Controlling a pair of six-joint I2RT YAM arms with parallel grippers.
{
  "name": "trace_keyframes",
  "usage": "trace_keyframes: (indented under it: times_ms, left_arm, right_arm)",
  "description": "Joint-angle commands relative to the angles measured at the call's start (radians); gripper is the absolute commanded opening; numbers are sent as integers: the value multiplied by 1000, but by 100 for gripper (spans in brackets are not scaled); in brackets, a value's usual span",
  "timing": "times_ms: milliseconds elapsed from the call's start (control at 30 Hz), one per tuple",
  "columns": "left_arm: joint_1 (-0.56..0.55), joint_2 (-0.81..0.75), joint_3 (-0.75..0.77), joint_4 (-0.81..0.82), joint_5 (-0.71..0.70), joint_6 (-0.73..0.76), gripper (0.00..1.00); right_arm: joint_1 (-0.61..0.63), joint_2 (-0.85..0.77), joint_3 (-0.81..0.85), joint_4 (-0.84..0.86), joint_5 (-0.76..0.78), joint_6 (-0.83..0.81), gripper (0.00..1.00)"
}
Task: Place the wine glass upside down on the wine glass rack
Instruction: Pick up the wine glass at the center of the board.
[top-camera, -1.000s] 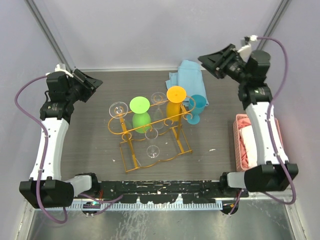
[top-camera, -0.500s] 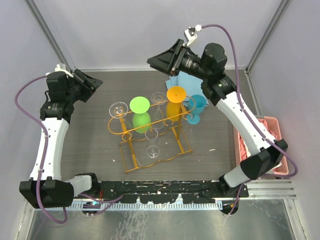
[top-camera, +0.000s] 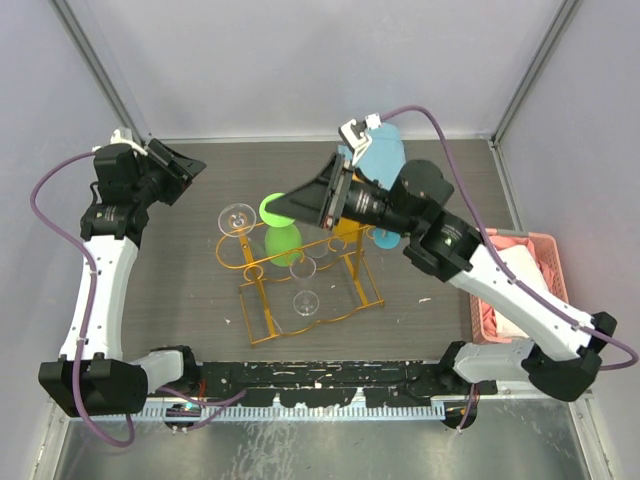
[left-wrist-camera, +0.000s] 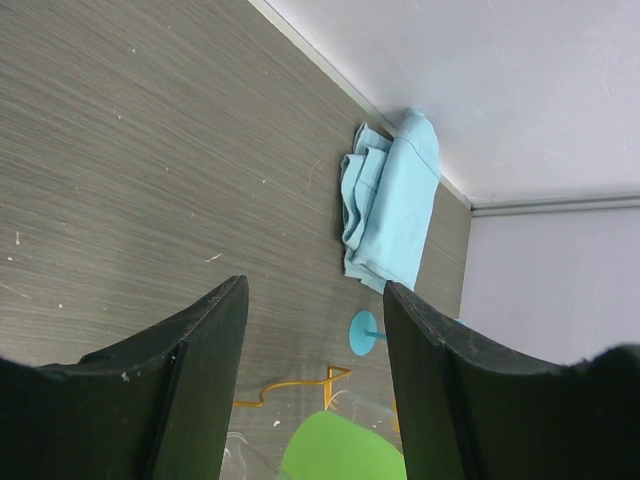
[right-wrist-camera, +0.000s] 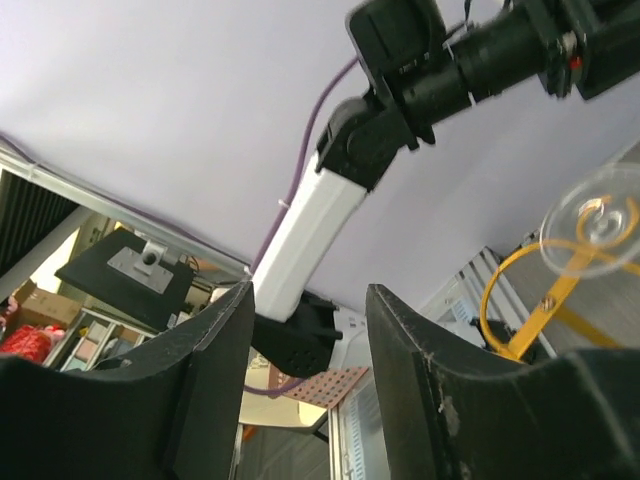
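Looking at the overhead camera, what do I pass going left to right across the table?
left gripper → clear glass → green glass → blue cloth → pink basket

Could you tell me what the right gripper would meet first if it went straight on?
Most likely the left arm: its white link sits between the open fingers of the right gripper in the wrist view; nothing nearer shows, though depth is unclear.

A matt wood-grained table (top-camera: 180, 290), a glossy orange-gold metal wire wine glass rack (top-camera: 247, 317), a clear shiny wine glass (top-camera: 237, 216) and a soft blue cloth (left-wrist-camera: 390, 205) are seen.
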Motion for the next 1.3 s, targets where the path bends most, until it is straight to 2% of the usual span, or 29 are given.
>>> trace_keyframes:
  times_ms: [0, 267, 433, 700, 833, 967, 1067, 1267]
  left_arm:
    - [-2, -28, -2, 59, 7, 8, 58]
    - [-2, -22, -2, 70, 15, -2, 58]
    - [-2, -17, -1, 71, 14, -3, 58]
    - [-2, -23, -6, 65, 6, 7, 58]
    - [-1, -22, -5, 65, 6, 5, 58]
    - [-2, -22, -5, 62, 6, 6, 58]
    - [-2, -26, -9, 60, 3, 8, 58]
    - [-6, -27, -14, 55, -6, 15, 58]
  right_arm:
    - [109, -125, -96, -35, 204, -50, 54]
    - [215, -401, -322, -138, 417, -32, 53]
    - [231, -494, -399, -247, 510, -38, 52]
    - [232, -598, -393, -450, 641, -102, 52]
    - [231, -643, -417, -541, 644, -72, 52]
    - [231, -738, -562, -503, 649, -2, 49]
    - [231, -789, -661, -484, 708, 40, 49]
    - [231, -763, -840, -347, 712, 111, 49]
